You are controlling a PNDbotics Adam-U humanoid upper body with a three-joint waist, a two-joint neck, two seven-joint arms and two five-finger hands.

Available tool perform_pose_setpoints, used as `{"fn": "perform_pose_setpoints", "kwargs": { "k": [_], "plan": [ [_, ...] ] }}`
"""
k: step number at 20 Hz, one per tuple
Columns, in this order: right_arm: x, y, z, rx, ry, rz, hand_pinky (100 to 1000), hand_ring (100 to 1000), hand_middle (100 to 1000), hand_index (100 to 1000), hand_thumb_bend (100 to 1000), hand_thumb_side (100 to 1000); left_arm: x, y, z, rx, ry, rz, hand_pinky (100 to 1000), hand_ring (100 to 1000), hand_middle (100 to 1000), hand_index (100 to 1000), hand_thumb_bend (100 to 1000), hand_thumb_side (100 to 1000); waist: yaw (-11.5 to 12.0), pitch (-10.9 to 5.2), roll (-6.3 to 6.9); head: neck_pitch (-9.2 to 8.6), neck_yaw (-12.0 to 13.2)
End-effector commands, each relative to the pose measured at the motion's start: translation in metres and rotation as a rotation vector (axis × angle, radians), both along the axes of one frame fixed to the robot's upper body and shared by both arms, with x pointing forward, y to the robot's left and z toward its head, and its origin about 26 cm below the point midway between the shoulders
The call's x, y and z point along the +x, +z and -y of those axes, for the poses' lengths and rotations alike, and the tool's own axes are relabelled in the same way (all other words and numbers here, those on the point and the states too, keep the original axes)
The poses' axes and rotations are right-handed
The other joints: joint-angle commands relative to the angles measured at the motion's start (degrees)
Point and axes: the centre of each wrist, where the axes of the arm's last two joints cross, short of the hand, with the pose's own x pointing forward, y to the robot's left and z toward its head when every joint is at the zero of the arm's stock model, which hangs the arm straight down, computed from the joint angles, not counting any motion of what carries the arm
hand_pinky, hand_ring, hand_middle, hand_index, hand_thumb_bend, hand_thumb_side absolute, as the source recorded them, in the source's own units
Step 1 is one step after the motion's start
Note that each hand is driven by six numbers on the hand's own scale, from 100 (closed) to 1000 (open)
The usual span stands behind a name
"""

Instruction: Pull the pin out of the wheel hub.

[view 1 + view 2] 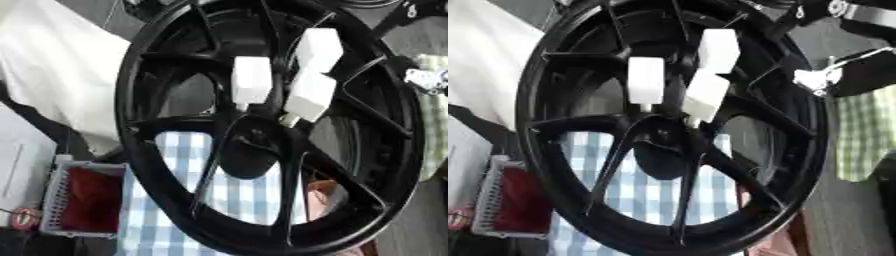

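A black spoked wheel hub point(140, 125) lies roughly flat and fills most of both views. Three white block-shaped pins stick out around its centre: one on the left point(252, 80), one at the upper right point(318, 49) and one below that point(311, 95). The dark centre cap point(249, 155) sits under them. My right hand point(820, 79) shows as black and silver parts at the right rim of the wheel, level with the pins and apart from them. Its arm point(859, 15) comes in from the upper right corner. My left hand is out of sight.
A blue-and-white checked cloth point(175, 200) lies under the wheel's lower spokes. A grey basket point(52, 200) with something red in it stands at the lower left. White cloth point(52, 75) covers the upper left, and a green checked cloth point(859, 135) hangs on the right.
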Motion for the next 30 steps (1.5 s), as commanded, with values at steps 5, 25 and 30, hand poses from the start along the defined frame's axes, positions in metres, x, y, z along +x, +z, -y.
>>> {"fn": "perform_pose_setpoints", "kwargs": {
  "k": [5,25,30],
  "plan": [
    [-0.002,0.012,-0.008,0.016,0.012,0.043,904,889,784,859,100,155,-0.001,0.007,0.003,-0.004,-0.018,0.016,838,775,722,850,144,661,0.30,-1.60,0.04,0.57,-0.77],
    [-0.002,0.026,-0.022,0.015,0.056,-0.024,940,960,822,883,100,259,-0.002,0.002,0.005,-0.027,-0.013,0.001,841,775,714,844,140,678,1.28,-1.38,-0.92,1.07,-1.15],
    [-0.005,0.041,-0.026,-0.027,0.073,-0.018,937,954,822,879,100,327,-0.002,0.001,0.003,-0.028,-0.007,-0.005,841,776,710,838,139,680,1.16,-1.71,-1.17,1.45,-0.86]
  ]
}}
